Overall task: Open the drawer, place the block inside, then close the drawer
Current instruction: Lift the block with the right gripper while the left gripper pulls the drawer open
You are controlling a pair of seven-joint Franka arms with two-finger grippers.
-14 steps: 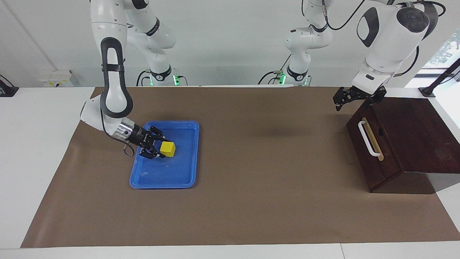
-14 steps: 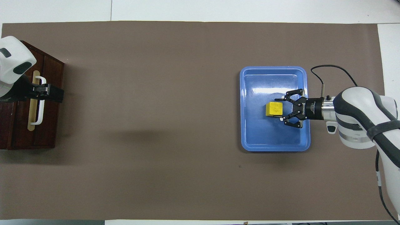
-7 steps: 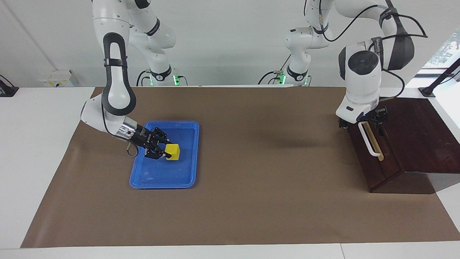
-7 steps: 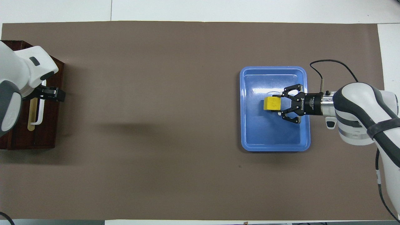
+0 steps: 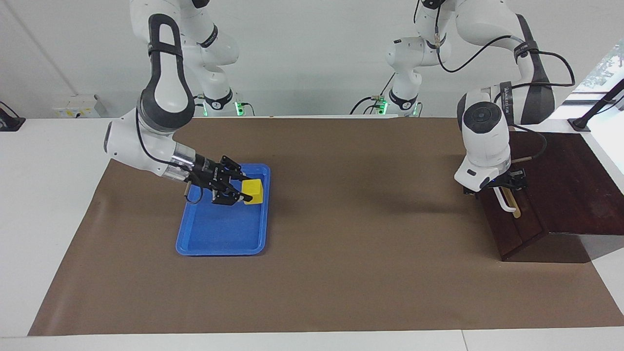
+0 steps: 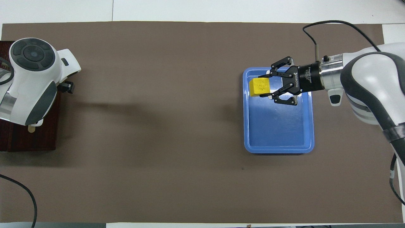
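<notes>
Holding the block above the tray, the right tool is well apart from the shut drawer; left tool, wide, straddles its handle.

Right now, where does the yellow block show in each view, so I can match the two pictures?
Facing view: the block shows left of centre, held in the right tool over the blue tray's edge nearest the drawer.
Overhead view: the block shows right of centre, toward the top, at the tray's upper left corner in that picture.
Shared landmark: the blue tray, at the right arm's end of the table.
</notes>
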